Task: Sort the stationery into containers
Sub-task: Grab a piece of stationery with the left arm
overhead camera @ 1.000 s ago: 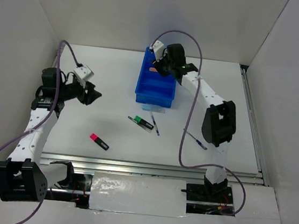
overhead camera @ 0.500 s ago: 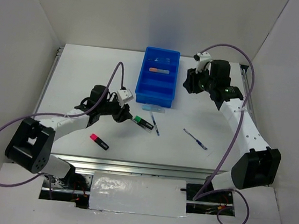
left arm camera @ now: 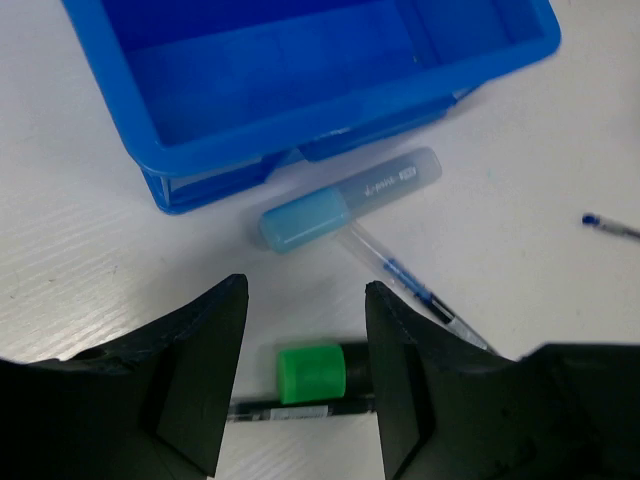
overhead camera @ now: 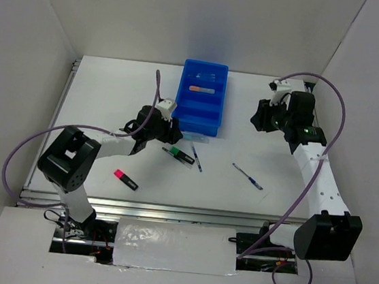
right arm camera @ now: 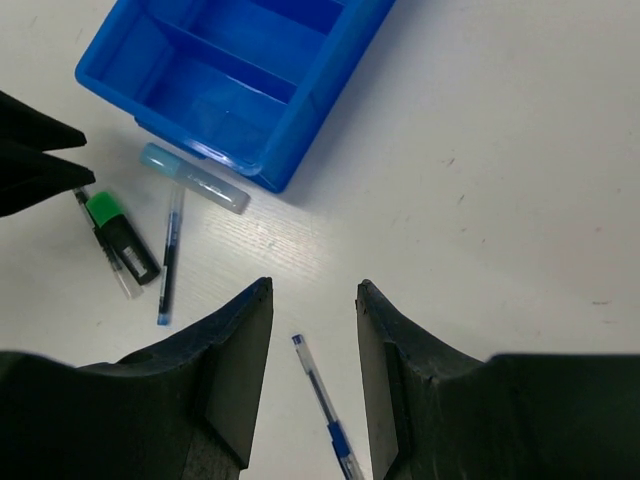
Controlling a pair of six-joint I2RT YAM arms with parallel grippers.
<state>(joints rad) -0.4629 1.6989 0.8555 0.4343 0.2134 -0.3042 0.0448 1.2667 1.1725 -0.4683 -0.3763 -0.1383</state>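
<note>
Left fingers (left arm camera: 200, 380), matte black and spread apart, hang low over a green-capped highlighter (left arm camera: 312, 373) on the white tabletop (left arm camera: 80, 250), arm stretched flat. Right fingers (right arm camera: 235, 370) gape empty, held high. Just beside the glossy blue divided tray (left arm camera: 300, 115) lies a clear, blue-capped tube (left arm camera: 345, 200).

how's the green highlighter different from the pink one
The green highlighter has a green cap, the pink highlighter a pink one. The green highlighter lies beside a thin dark pen, by the open left gripper; the pink highlighter lies alone. Both have black bodies and lie flat outside the tray.
</note>
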